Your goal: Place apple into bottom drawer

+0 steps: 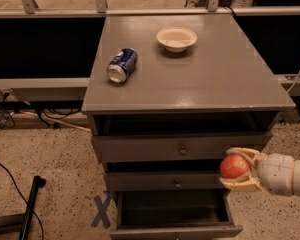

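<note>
The apple (234, 167), round and red-orange with a paler sheen on top, is clasped between the two cream fingers of the gripper (232, 168) at the right, in front of the middle drawer's right end. Below and to its left, the bottom drawer (175, 231) is pulled open, its grey-brown front nearest and its interior dark.

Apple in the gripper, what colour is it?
Red-orange apple, clearest in the camera view, held by the gripper at lower right.

You've got a grey cabinet (215, 79) dead centre on speckled floor (50, 154), a blue X (103, 210) at seven o'clock, railing (140, 10) at twelve, gripper (229, 168) at four o'clock.
</note>
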`<state>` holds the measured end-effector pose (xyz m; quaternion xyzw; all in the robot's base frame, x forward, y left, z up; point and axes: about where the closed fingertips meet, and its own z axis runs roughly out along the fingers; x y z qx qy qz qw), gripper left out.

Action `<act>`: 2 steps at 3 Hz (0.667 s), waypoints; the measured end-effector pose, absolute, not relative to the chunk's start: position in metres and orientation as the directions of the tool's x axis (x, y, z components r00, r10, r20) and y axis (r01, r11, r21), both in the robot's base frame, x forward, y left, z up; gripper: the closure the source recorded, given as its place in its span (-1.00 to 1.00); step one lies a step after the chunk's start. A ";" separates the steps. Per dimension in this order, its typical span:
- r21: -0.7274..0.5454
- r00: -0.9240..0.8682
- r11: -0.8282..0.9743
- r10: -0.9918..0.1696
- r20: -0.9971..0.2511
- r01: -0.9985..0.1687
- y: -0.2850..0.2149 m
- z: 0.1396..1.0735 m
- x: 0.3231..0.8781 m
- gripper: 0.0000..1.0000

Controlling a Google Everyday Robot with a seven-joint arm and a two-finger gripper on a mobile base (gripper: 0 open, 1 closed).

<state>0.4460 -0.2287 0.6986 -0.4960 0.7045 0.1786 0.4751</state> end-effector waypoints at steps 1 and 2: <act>-0.244 -0.040 0.429 -0.554 -0.831 -0.869 -0.228 0.673 0.457 1.00; -0.285 0.017 0.409 -0.547 -0.837 -0.867 -0.235 0.624 0.459 1.00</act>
